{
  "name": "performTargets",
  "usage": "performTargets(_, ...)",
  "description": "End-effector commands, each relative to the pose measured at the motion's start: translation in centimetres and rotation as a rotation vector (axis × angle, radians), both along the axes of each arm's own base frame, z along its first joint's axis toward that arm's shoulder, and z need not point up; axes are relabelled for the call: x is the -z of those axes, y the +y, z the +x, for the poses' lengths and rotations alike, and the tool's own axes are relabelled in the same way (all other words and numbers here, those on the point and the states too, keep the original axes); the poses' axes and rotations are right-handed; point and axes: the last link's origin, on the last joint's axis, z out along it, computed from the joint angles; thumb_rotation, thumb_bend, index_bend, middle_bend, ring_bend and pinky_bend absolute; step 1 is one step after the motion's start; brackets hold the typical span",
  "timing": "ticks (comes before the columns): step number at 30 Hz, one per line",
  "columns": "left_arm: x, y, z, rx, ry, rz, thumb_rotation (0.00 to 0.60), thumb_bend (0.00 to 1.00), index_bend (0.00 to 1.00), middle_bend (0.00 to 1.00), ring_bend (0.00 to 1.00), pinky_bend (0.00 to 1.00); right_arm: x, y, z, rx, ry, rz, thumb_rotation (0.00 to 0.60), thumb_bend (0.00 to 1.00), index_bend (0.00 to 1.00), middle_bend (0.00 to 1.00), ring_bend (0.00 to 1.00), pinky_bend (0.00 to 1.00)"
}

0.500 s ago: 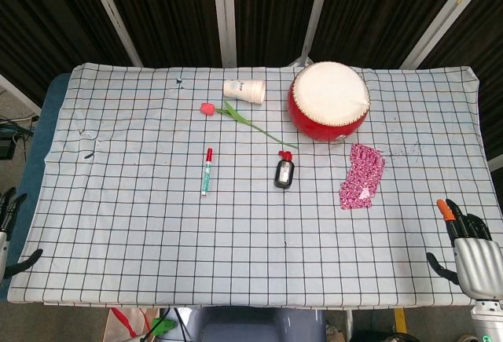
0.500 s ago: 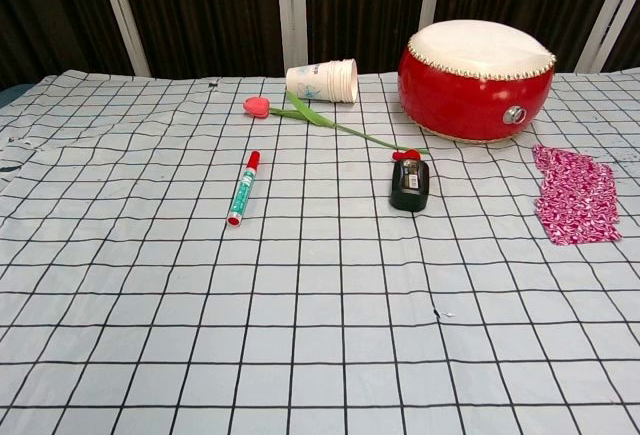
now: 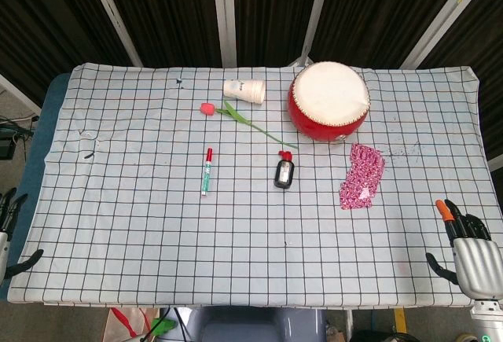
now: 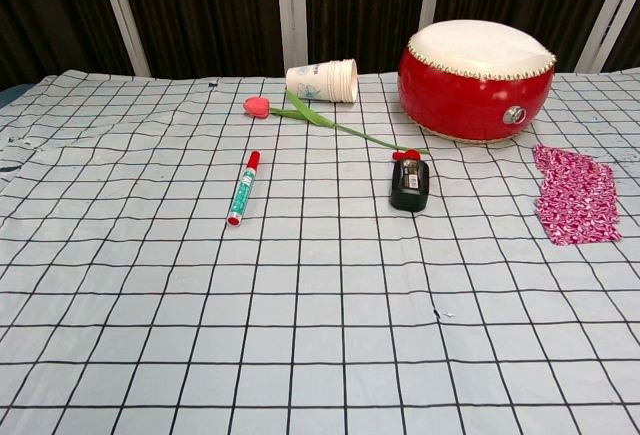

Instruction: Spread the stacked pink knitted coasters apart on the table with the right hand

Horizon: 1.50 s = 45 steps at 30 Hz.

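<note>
While the stacked pink knitted coasters (image 3: 361, 175) lie untouched on the checked tablecloth (image 3: 157, 224), just below the red drum (image 3: 329, 100), the task looks unstarted. Right hand (image 3: 469, 249) waits off the near right corner, fingers apart, empty. Next it must reach forward and inward onto the stack. Bare cloth lies in front and left; the black bottle (image 3: 284, 172) sits well apart.

Head view: high above the near edge, looking steeply down; the whole table (image 3: 118, 224) fits, with dark curtains beyond.
Chest view: low and close, facing level across the cloth toward the far edge.
Shared: drum (image 3: 328, 102), cup (image 3: 243, 90), marker (image 3: 207, 171), flower (image 3: 236, 114), coasters (image 3: 361, 175).
</note>
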Motion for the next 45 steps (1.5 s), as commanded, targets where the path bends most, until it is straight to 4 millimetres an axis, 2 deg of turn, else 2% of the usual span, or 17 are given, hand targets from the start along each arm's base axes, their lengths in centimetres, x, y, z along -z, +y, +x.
performTargets(1,0.0,0.1,-0.1,-0.004,-0.001,0.000,0.600,0.25,0.11,0.00,0.00,0.02,0.1,0.0,0.0,-0.002,0.000,0.004,0.600,0.28,0.00,0.08,0.20,0.10)
performTargets(14,0.2,-0.1,0.2,0.008,0.005,-0.005,0.600,0.25,0.11,0.00,0.00,0.02,0.4,-0.1,0.0,-0.046,-0.016,0.039,0.600,0.28,0.00,0.08,0.17,0.09)
performTargets(18,0.3,-0.1,0.3,0.010,0.003,-0.009,0.600,0.25,0.11,0.00,0.00,0.02,0.7,-0.1,0.1,-0.049,-0.006,0.051,0.600,0.28,0.00,0.09,0.22,0.09)
performTargets(20,0.3,-0.1,0.3,0.008,0.001,-0.009,0.600,0.25,0.11,0.00,0.00,0.02,1.1,-0.4,0.3,-0.058,0.005,0.060,0.600,0.28,0.00,0.13,0.27,0.11)
performTargets(26,0.2,0.0,0.2,0.000,-0.002,-0.008,0.600,0.25,0.11,0.00,0.00,0.02,2.4,-1.9,0.8,-0.080,0.012,0.098,0.600,0.28,0.00,0.40,0.48,0.21)
performTargets(28,0.2,0.0,0.2,0.001,-0.002,-0.006,0.600,0.25,0.11,0.00,0.00,0.02,2.7,-2.6,0.9,-0.081,0.026,0.119,0.600,0.28,0.00,0.46,0.52,0.23)
performTargets(32,0.2,0.0,0.2,0.002,-0.002,-0.006,0.600,0.25,0.11,0.00,0.00,0.02,3.0,-4.1,1.0,-0.076,0.055,0.143,0.600,0.31,0.00,0.52,0.58,0.25)
performTargets(39,0.2,0.1,0.1,-0.001,0.001,-0.008,0.600,0.25,0.11,0.00,0.00,0.02,4.2,-6.6,0.9,-0.036,0.095,0.220,0.600,0.44,0.00,0.58,0.63,0.27)
performTargets(45,0.2,0.1,0.1,-0.004,0.004,-0.007,0.600,0.25,0.11,0.00,0.00,0.02,5.9,-8.0,0.4,0.005,0.162,0.308,0.600,0.54,0.00,0.62,0.66,0.29)
